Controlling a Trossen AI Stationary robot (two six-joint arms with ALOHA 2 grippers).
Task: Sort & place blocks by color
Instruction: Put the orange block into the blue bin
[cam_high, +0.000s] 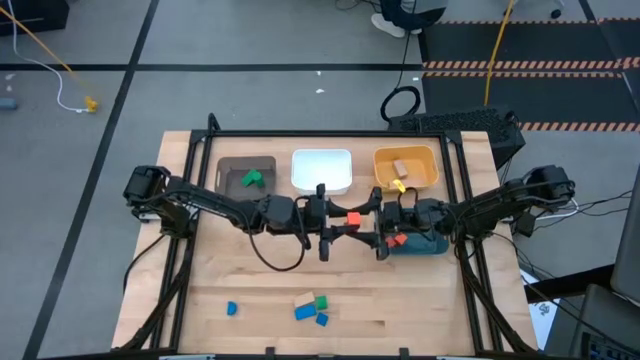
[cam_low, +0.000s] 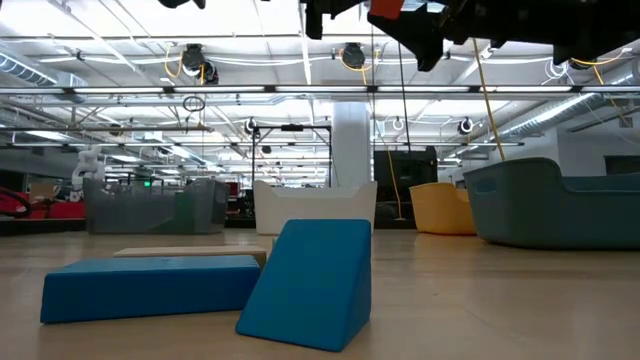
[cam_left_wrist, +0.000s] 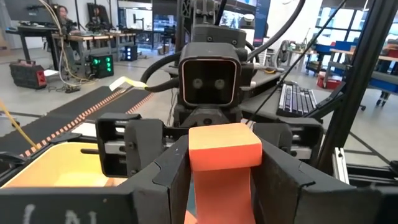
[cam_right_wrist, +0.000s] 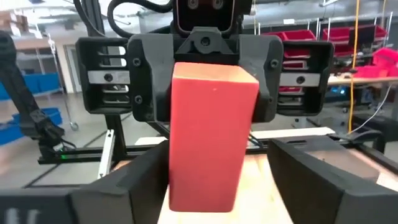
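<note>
A red-orange block (cam_high: 352, 218) hangs in the air above the table's middle, between my two grippers, which face each other. My left gripper (cam_high: 335, 225) (cam_left_wrist: 224, 186) is shut on it. My right gripper (cam_high: 380, 228) (cam_right_wrist: 217, 193) is open, with a finger on each side of the block (cam_right_wrist: 214, 137); a gap shows on one side. A second red-orange block (cam_high: 397, 240) shows by the teal bin's left edge. Blue blocks (cam_high: 305, 312) (cam_high: 231, 309) and a green one (cam_high: 321, 301) lie near the table's near edge. Green blocks (cam_high: 252, 179) lie in the brown bin. My left gripper pinches the red-orange block by its two opposite sides (cam_left_wrist: 194, 163) between both fingers. It comes in level from the table's left. The block is lifted clear of the table, and it is held upright, with a long side toward my right gripper.
Along the far edge stand a brown bin (cam_high: 228, 165), a white bin (cam_high: 321, 158) and an orange bin (cam_high: 425, 160) that holds a pale wood block (cam_high: 400, 166). A teal bin (cam_high: 430, 246) sits under my right arm. The low view shows a blue bar (cam_low: 150, 288) and a blue wedge (cam_low: 310, 280) close by.
</note>
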